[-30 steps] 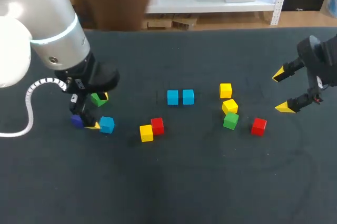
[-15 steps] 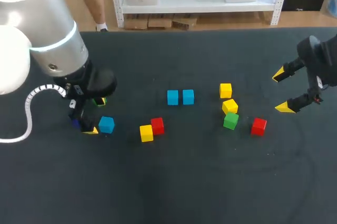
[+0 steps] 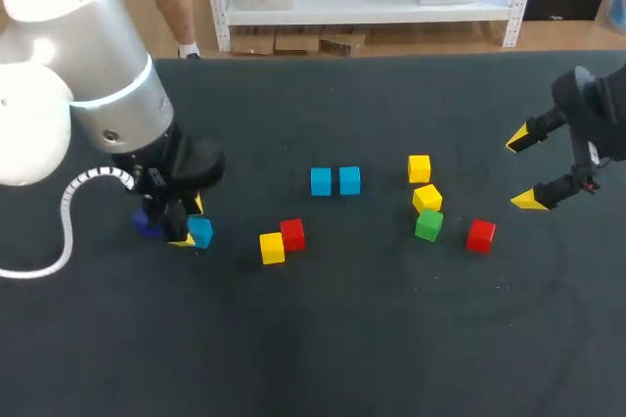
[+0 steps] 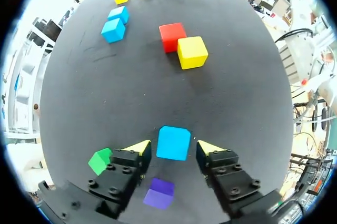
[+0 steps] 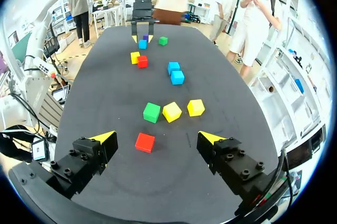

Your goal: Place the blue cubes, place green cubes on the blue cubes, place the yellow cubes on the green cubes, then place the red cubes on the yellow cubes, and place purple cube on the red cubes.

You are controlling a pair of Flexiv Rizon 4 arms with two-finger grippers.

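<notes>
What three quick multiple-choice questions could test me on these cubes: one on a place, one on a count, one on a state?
1. Where is the lone blue cube?
A. stacked on a green cube
B. between the left jaws
C. under the right jaws

2. How many yellow cubes lie on the table?
A. one
B. three
C. five

3. How do the right jaws stand?
A. open and empty
B. shut on a red cube
C. shut on a purple cube

Answers:
1 B: the left wrist view shows it between the two yellow tips.
2 B: the head view shows three, none stacked.
3 A: the tips are wide apart, with nothing held between them.
</notes>
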